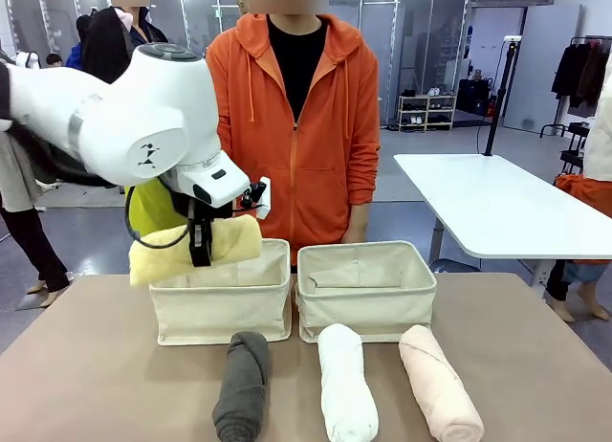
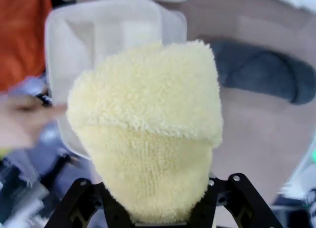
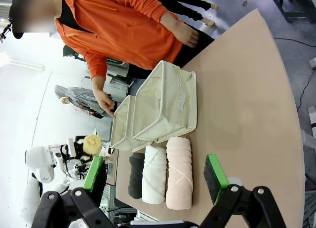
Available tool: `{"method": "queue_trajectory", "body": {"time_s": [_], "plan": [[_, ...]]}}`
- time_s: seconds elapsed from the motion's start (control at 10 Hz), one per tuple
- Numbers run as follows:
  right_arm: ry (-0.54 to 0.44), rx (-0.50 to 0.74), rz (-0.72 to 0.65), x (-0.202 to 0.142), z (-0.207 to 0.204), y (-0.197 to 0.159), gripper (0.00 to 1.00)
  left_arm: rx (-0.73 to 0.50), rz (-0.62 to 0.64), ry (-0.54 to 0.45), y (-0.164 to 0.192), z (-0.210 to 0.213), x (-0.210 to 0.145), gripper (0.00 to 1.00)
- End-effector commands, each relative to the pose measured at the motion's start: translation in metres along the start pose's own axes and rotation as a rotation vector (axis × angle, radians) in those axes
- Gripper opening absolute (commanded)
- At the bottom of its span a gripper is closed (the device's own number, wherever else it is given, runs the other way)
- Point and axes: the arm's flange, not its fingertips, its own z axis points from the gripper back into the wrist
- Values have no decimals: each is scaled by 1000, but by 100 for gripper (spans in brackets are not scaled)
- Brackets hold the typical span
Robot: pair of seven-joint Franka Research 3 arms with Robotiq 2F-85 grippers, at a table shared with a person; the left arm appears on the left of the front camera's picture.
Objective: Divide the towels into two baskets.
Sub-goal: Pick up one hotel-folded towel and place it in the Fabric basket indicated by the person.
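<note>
Left gripper clenched on yellow towel, held above left basket, overhanging its outer rim. Right gripper released, empty. Risk: towel sits off-centre; let go here, end may catch soft rim, roll outside basket.

A: Front view?
B: At the bench's near edge, facing the person across it.
A: Wrist views?
B: Left hangs close above the yellow towel, looking down; right stands farther, rolled sideways. All share the baskets.
</note>
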Motion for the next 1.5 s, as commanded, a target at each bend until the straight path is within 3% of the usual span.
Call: {"method": "queue_trajectory", "body": {"time_s": [0.0,0.2,0.8,1.1,1.2,1.3,1.4], "plan": [[-11,18,20,-2,1,1,100,43,-200,-73,49,-28,-4,30],[-11,18,20,-2,1,1,100,-36,-307,-85,72,-62,-7,30],[-11,18,20,-2,1,1,100,-105,-194,-100,100,-148,4,30],[-11,18,20,-2,1,1,100,-114,-189,-34,117,-175,24,30],[-11,18,20,-2,1,1,100,-145,-174,-46,122,-180,28,36],[-11,18,20,-2,1,1,100,-150,-173,-30,125,-182,28,64],[-11,18,20,-2,1,1,100,-151,-167,-30,126,-181,27,71]]}}
